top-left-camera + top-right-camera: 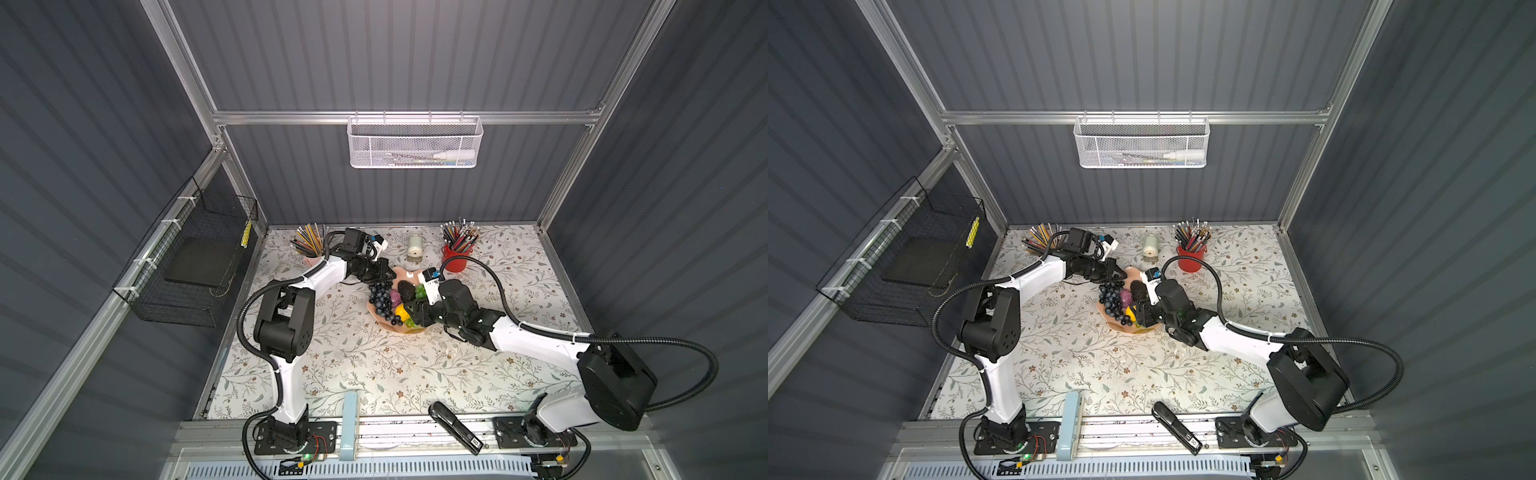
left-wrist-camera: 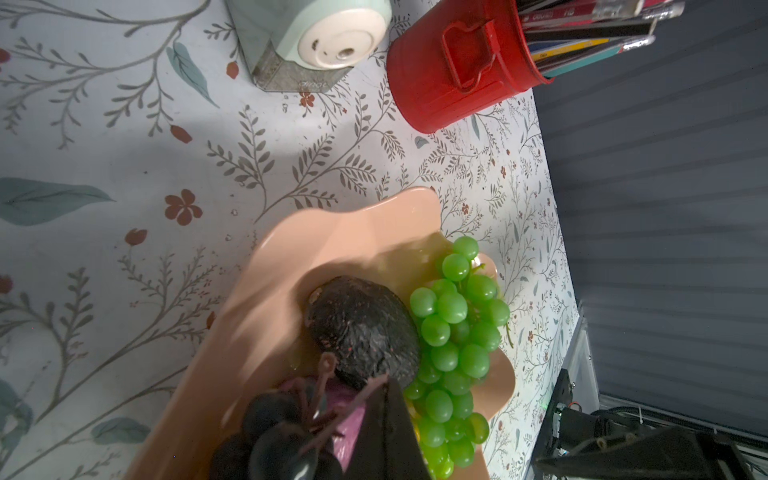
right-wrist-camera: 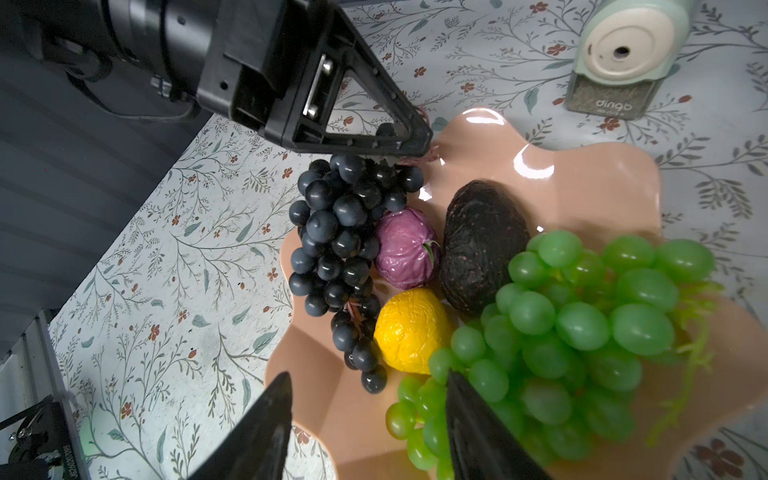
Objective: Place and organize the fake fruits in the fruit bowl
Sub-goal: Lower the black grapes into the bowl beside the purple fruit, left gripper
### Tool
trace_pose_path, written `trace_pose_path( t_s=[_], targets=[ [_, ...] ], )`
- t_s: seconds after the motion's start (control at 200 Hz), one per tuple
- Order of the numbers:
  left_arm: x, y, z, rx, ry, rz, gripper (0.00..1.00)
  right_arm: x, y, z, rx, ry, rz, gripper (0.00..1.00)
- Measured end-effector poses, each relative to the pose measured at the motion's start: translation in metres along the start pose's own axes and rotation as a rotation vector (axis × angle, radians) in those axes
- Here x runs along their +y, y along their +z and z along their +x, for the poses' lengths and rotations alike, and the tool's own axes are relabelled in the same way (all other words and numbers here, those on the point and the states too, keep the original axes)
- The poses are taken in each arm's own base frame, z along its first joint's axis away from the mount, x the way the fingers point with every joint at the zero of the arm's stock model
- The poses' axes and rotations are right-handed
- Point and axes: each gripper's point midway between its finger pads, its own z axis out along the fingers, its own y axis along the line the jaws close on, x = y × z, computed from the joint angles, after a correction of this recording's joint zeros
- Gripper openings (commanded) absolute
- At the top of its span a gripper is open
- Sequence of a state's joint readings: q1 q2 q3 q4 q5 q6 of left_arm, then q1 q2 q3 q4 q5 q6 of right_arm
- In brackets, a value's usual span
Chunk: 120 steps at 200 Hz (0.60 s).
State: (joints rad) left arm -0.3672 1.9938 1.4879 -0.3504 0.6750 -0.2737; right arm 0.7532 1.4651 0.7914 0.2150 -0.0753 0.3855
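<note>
On the floral worktop (image 1: 374, 365), the peach fruit bowl (image 3: 582, 166) held all five fake fruits: the green grape bunch (image 3: 582, 324), the dark grape bunch (image 3: 332, 232) lying along one rim, then the avocado (image 3: 482, 245), lemon (image 3: 409, 330) and purple fruit (image 3: 405, 249). The left end effector (image 3: 417, 141) was pinched shut on the dark grapes' stem, while the right end effector (image 3: 368, 382) hovered, jaws apart, beside the green grapes. Released so near the edge, the dark grapes could well slide out onto the worktop, and the open jaws might snag green grapes.

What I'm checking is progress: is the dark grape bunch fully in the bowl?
Not fully: the dark grape bunch partly overhangs the rim of the bowl, its stem pinched in the shut left gripper.
</note>
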Motion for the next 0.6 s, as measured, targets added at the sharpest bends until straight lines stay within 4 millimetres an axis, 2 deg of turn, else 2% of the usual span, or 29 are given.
trace_pose_path(
  t_s=[0.31, 0.435, 0.6],
  targets=[
    [0.007, 0.015, 0.0, 0.002, -0.01, 0.011, 0.0, -0.001, 0.0, 0.003, 0.012, 0.001, 0.006, 0.6],
    [0.007, 0.015, -0.003, -0.007, -0.009, 0.013, 0.11, -0.002, 0.0, 0.005, 0.021, 0.001, 0.009, 0.6],
    [0.006, 0.014, -0.006, -0.016, -0.013, 0.013, 0.35, -0.003, -0.001, 0.007, 0.03, 0.001, 0.014, 0.6]
  ],
)
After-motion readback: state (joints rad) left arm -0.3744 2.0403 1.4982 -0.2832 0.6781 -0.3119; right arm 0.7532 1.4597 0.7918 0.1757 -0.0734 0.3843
